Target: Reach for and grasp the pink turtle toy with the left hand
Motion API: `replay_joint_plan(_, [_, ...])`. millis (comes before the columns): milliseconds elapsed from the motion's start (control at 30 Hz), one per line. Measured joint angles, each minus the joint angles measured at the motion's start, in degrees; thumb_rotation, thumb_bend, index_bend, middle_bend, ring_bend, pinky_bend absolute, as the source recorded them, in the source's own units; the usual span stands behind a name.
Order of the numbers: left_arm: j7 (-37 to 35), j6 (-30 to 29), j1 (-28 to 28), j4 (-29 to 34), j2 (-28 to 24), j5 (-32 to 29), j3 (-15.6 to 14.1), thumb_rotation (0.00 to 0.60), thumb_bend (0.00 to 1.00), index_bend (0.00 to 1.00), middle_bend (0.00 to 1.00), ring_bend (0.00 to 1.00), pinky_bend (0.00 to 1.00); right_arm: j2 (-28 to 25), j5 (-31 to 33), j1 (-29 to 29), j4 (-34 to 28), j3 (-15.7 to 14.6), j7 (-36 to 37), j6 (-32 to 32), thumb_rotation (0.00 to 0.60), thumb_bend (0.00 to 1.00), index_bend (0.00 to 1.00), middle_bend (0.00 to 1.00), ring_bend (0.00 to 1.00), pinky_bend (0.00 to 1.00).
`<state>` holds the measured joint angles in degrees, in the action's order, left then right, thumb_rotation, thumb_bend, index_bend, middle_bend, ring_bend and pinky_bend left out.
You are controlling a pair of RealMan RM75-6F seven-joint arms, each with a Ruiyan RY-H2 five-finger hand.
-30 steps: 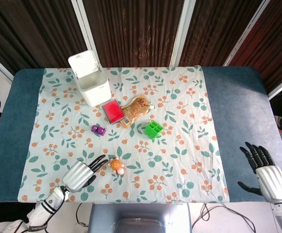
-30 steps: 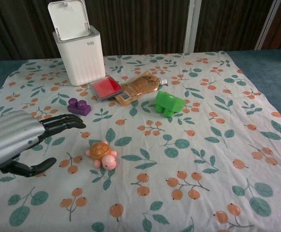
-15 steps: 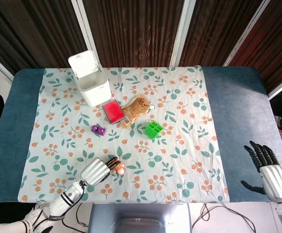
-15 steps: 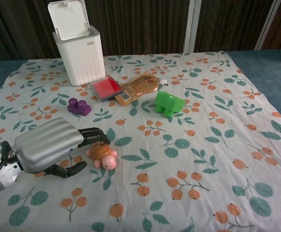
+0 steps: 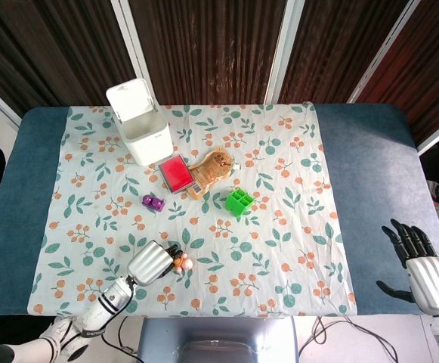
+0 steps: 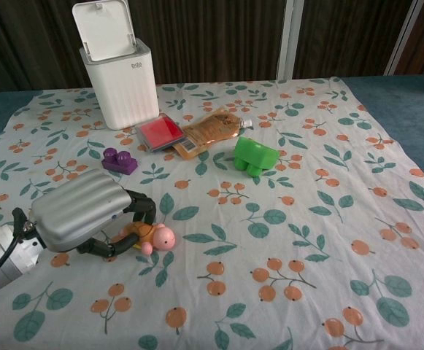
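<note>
The pink turtle toy (image 6: pixel 155 236) with an orange shell lies on the floral cloth near the table's front edge, seen in the head view as the turtle (image 5: pixel 182 263). My left hand (image 6: pixel 87 216) covers its left side, fingers curled over the shell and thumb beneath, so it grips the toy. The same left hand (image 5: pixel 152 262) shows in the head view, hiding most of the turtle. My right hand (image 5: pixel 425 270) hangs off the table's right front corner with fingers spread and nothing in it.
A white bin (image 6: pixel 118 71) with its lid up stands at the back left. A red box (image 6: pixel 159 133), a brown pouch (image 6: pixel 212 129), a green block (image 6: pixel 255 156) and a purple brick (image 6: pixel 119 160) lie mid-table.
My left hand moved right from beside the turtle onto it, and its fingers closed around the toy, which tipped slightly. The right hand drifted a little right.
</note>
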<state>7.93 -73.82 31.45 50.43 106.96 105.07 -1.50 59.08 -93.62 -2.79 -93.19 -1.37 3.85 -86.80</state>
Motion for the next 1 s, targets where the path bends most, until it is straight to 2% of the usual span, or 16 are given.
replay_joint_plan(67, [-1.1,-1.9,0.0,-2.3,1.3,0.0,0.0,0.600,0.43,0.85,0.89,1.00,1.00,0.0,0.0,0.0,0.0,0.0,0.0,0.0,0.600,0.21,0.00,0.00,0.00,0.00])
replay_joint_plan(167, [-2.5,-4.4,0.0,-5.6,3.0,0.1,0.0,0.600,0.43,0.88,0.92,1.00,1.00,0.0,-0.1,0.0,0.0,0.0,0.1,0.1,0.600,0.21,0.00,0.00,0.00,0.00])
replay_joint_plan(233, [-3.4,-5.8,0.0,-7.4,4.1,0.1,-0.1,0.600,0.43,0.88,0.93,1.00,1.00,0.0,-0.1,0.0,0.0,0.0,0.1,0.1,0.600,0.21,0.00,0.00,0.00,0.00])
replay_joint_plan(300, [-4.3,-6.4,-0.1,-8.3,4.7,0.0,-0.3,0.600,0.43,0.86,0.89,1.00,1.00,0.0,-0.1,0.0,0.0,0.0,0.1,0.2,0.600,0.21,0.00,0.00,0.00,0.00])
replay_joint_plan(367, [-5.3,-6.3,-0.1,-8.7,4.9,-0.2,-0.8,0.600,0.43,0.74,0.77,1.00,1.00,-0.1,-0.1,0.1,0.0,0.0,0.2,0.1,0.600,0.21,0.00,0.00,0.00,0.00])
replay_joint_plan(433, [-5.5,-5.4,0.0,-8.7,4.7,-0.6,-1.1,0.600,0.42,0.50,0.58,1.00,1.00,-0.1,-0.1,0.1,0.0,0.0,0.2,0.0,0.600,0.21,0.00,0.00,0.00,0.00])
replay_joint_plan(533, [-5.1,-3.7,0.1,-7.4,4.0,-1.4,-1.4,0.600,0.41,0.20,0.37,0.98,1.00,-0.1,-0.2,0.2,0.0,0.0,0.3,-0.2,0.600,0.21,0.00,0.00,0.00,0.00])
replay_joint_plan(600, [-4.5,-3.0,0.2,-6.1,3.4,-1.8,-1.6,0.600,0.40,0.09,0.28,0.98,1.00,-0.2,-0.3,0.2,0.0,0.0,0.2,-0.1,0.600,0.21,0.00,0.00,0.00,0.00])
replay_joint_plan(667, [-3.5,-2.8,0.3,-4.6,2.8,-2.0,-1.8,0.600,0.39,0.06,0.25,0.98,1.00,-0.4,-0.5,0.2,0.0,-0.1,0.0,0.0,0.600,0.21,0.00,0.00,0.00,0.00])
replay_joint_plan(900, [-1.3,-3.0,0.3,-1.1,1.2,-2.4,-2.2,0.600,0.39,0.06,0.22,0.99,1.00,0.3,-0.8,0.4,0.5,0.1,-0.2,-0.8,0.600,0.21,0.00,0.00,0.00,0.00])
replay_joint_plan(1000, [-0.7,-2.9,0.3,0.0,0.7,-2.6,-2.4,0.600,0.39,0.11,0.23,0.99,1.00,0.3,-0.6,0.3,0.3,0.1,-0.5,-0.3,0.600,0.21,0.00,0.00,0.00,0.00])
